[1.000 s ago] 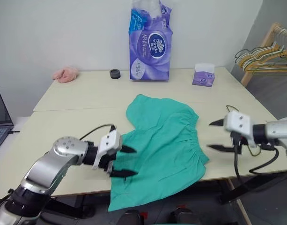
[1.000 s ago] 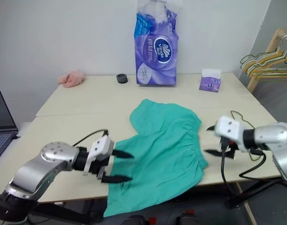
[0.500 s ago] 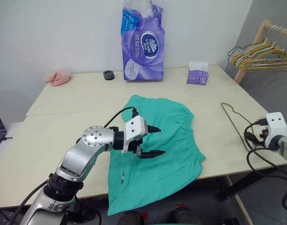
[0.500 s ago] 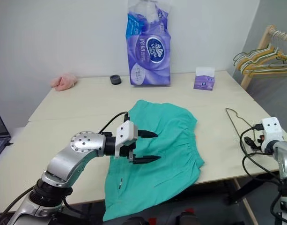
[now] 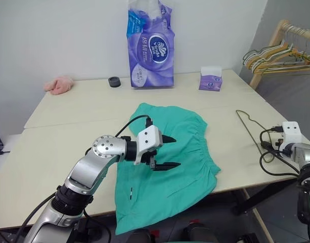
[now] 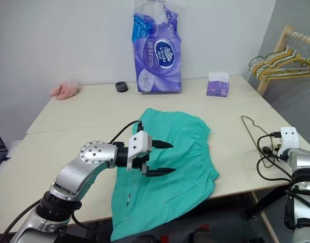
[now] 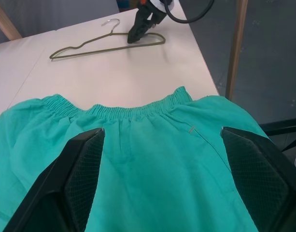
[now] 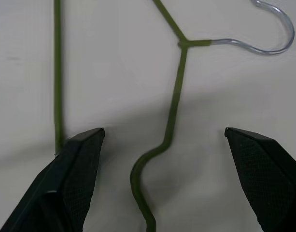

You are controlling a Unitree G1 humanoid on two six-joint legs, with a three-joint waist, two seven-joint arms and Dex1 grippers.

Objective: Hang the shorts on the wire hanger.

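The left end effector (image 5: 167,152) sits just left of centre in the left eye view, its two black fingers spread wide and holding nothing, poised over the middle of the shorts (image 5: 182,152). The shorts lie flat on the bench (image 5: 69,131), with their gathered waistband toward the frame's right and their lower part hanging over the near bench edge at the bottom centre. In the left wrist view the teal cloth spreads between and beyond the parted fingers (image 7: 77,174), and the tips do not touch it.

The right end effector (image 8: 157,179) is also spread wide and empty. Its white wrist housing shows at the right edge of the head views, at the bench's right border. In the right wrist view its fingers straddle one shoulder of the wire hanger (image 8: 174,104), which lies flat on the bench between them, the silver hook toward the upper right of that frame.

The head views place the wire hanger at the right of the frame, well apart from the shorts. The left wrist view shows the right end effector's black fingers over the hanger.

A purple tissue pack (image 5: 149,45) stands at the top centre.
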